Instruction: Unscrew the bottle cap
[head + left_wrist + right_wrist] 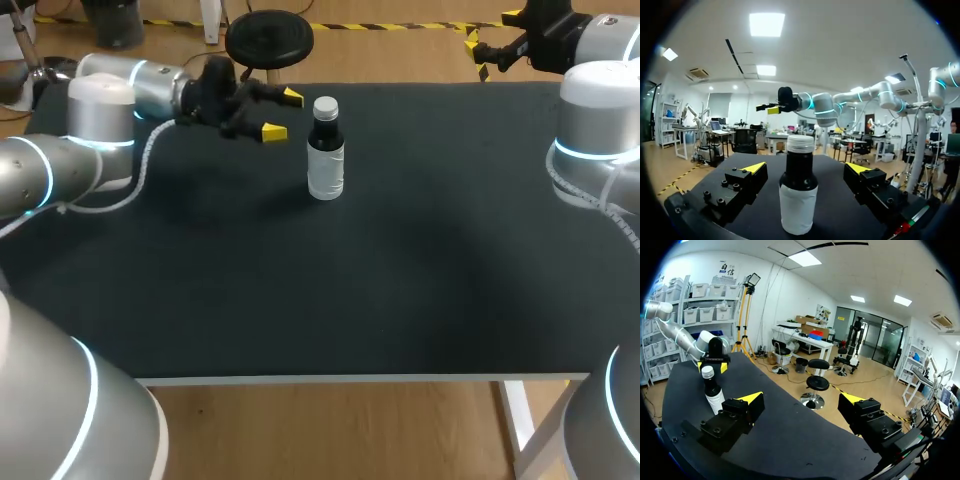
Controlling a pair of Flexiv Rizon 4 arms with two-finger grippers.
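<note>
A small bottle (pixel 326 160) with dark contents, a white label and a pale cap (pixel 325 106) stands upright on the far middle of the table. My left gripper (pixel 281 114) lies level just left of it, open, its yellow tips a little short of the bottle. In the left wrist view the bottle (pixel 798 200) and cap (pixel 800 143) stand straight ahead of the open left gripper (pixel 806 168), untouched. My right gripper (pixel 492 38) hangs open past the far right edge, well away. In the right wrist view the bottle (pixel 714 392) is off to the left, beyond the right gripper's left finger.
The black table top (pixel 420 270) stretches wide in front of and to the right of the bottle, down to its white front edge (pixel 350 378). Both arms' silver links rise at the table's left and right sides.
</note>
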